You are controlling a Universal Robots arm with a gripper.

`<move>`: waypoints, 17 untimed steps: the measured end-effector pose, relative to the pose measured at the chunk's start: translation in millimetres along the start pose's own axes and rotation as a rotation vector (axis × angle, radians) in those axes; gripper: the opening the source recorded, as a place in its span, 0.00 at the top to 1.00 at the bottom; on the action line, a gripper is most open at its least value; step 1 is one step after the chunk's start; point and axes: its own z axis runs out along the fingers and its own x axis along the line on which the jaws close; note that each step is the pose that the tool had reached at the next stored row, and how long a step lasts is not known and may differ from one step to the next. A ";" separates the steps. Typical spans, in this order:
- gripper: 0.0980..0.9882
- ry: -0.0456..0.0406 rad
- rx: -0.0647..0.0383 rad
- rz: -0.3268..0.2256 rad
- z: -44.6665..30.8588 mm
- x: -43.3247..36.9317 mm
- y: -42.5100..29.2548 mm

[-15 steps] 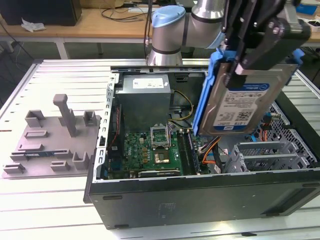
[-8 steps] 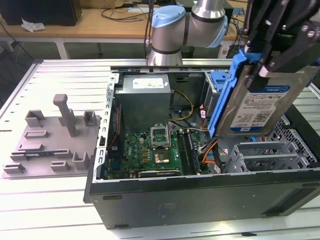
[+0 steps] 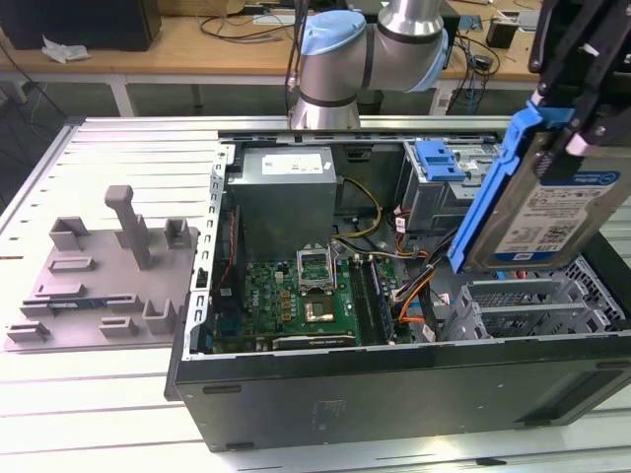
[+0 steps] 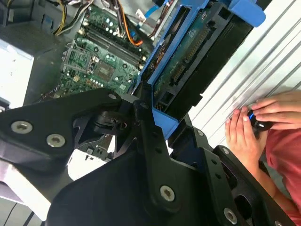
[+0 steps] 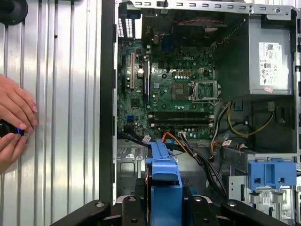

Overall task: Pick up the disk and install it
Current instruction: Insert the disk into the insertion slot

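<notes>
while the pincer (image 3: 575, 133) clamps the disk (image 3: 552, 212) above the open case (image 3: 394, 384) | inside: motherboard (image 3: 296, 296), grey box (image 3: 281, 197)

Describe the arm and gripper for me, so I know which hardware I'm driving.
The arm is built of rounded silver-grey tubular joints with light blue end caps. The gripper is matte black: flat, angular linkage plates pinned with silver screws, narrowing into slim black fingers. I can make out no markings on it.
</notes>
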 end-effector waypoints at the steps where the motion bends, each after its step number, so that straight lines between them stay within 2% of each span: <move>1: 0.70 0.0000 0.000 0.000 0.0 0.1 -2.7; 11: 0.70 -0.0003 0.000 0.000 0.0 0.5 -28.5; 17: 0.70 0.0000 0.000 0.000 0.3 0.7 -30.4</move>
